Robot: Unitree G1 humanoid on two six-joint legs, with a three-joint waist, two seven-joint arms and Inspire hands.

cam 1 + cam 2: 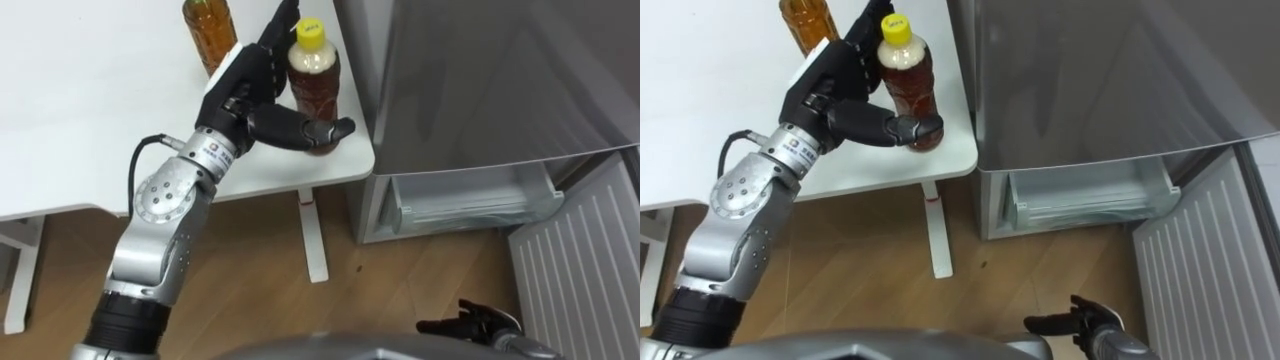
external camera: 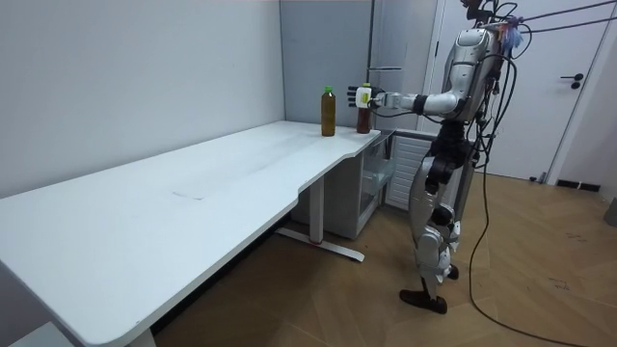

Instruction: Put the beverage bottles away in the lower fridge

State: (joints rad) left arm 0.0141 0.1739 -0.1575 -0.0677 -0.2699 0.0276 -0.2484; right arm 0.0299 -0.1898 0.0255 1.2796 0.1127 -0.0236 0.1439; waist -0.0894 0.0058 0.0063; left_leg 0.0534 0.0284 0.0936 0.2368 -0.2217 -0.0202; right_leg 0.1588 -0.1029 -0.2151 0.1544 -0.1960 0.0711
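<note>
Drinks (image 1: 208, 30) are standing left of the fridge (image 1: 480, 80), its lower door (image 1: 580, 270) hanging open to take them, on the near right of the table (image 1: 90, 120), the left hand (image 1: 245, 90) curling round the yellow-cap bottle (image 1: 318, 90) to lift it, the right hand (image 1: 470, 322) idling spread below.

White desk (image 1: 80, 100) on white legs over a wood floor (image 1: 260, 290), long top with an inward curve along the front edge. At the near right corner, two drink bottles upright on the top: yellow-capped bottle (image 1: 315, 85) of brown drink close to the edge, green-capped bottle (image 2: 328, 114) of amber drink just beside it, farther in from the corner.
</note>
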